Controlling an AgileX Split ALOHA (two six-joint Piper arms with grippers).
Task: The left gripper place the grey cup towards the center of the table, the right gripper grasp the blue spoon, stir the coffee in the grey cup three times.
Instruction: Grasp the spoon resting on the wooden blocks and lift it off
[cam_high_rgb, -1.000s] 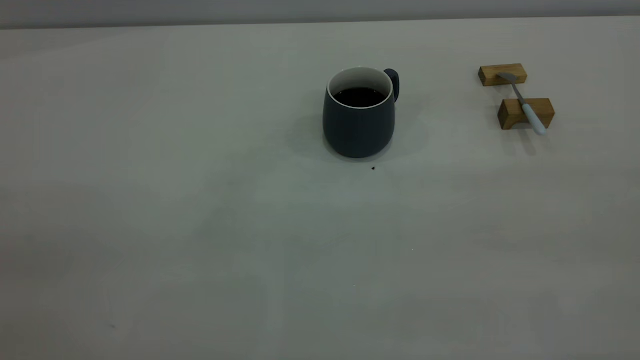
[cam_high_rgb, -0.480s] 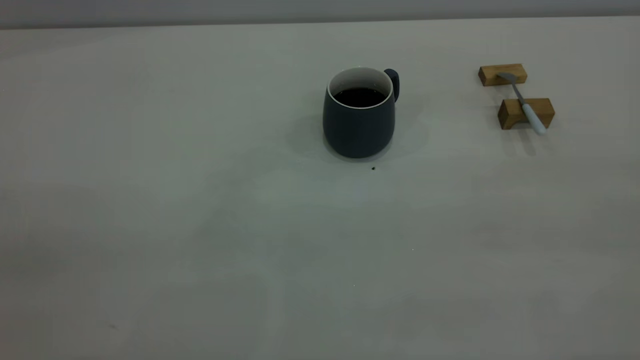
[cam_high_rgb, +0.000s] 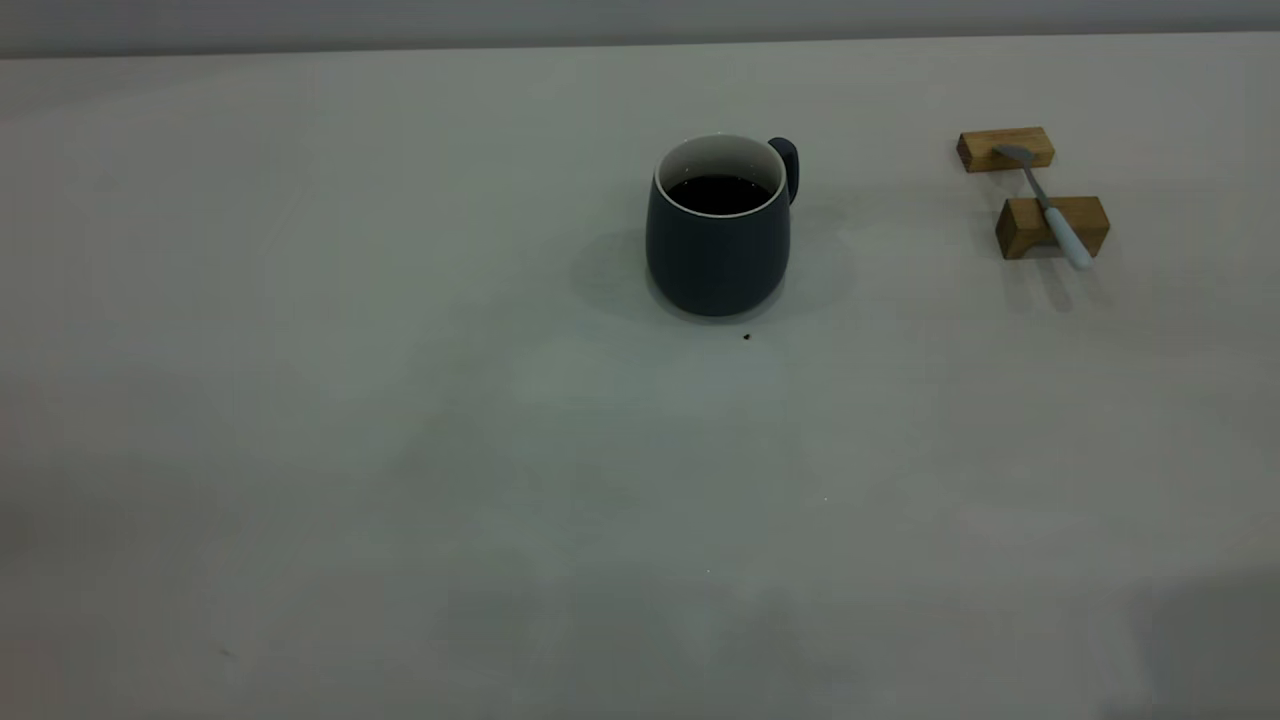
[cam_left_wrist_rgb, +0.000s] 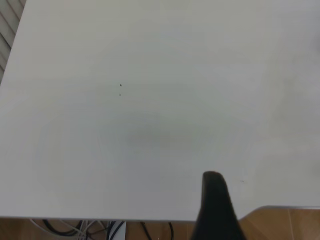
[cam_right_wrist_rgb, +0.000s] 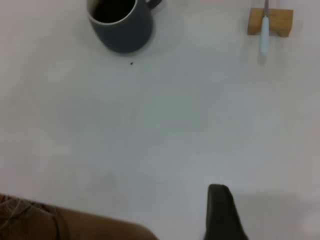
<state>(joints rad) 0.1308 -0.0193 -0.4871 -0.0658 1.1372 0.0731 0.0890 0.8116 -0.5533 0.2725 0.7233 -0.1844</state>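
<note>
Near the middle of the pale matte counter (cam_high_rgb: 400, 450) stands the coffee-filled slate-grey cup (cam_high_rgb: 717, 235); the pale-blue-handled spoon (cam_high_rgb: 1050, 210) bridges two wooden blocks (cam_high_rgb: 1050, 226) well right. Whether either claw is clenched, I cannot tell. A clumsy pinch could flick the spoon off.

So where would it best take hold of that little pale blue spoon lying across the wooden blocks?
Probably from above, on the small pale blue-handled spoon between the two tan wooden blocks: there the thin neck bridges open space, leaving finger room on both sides.
</note>
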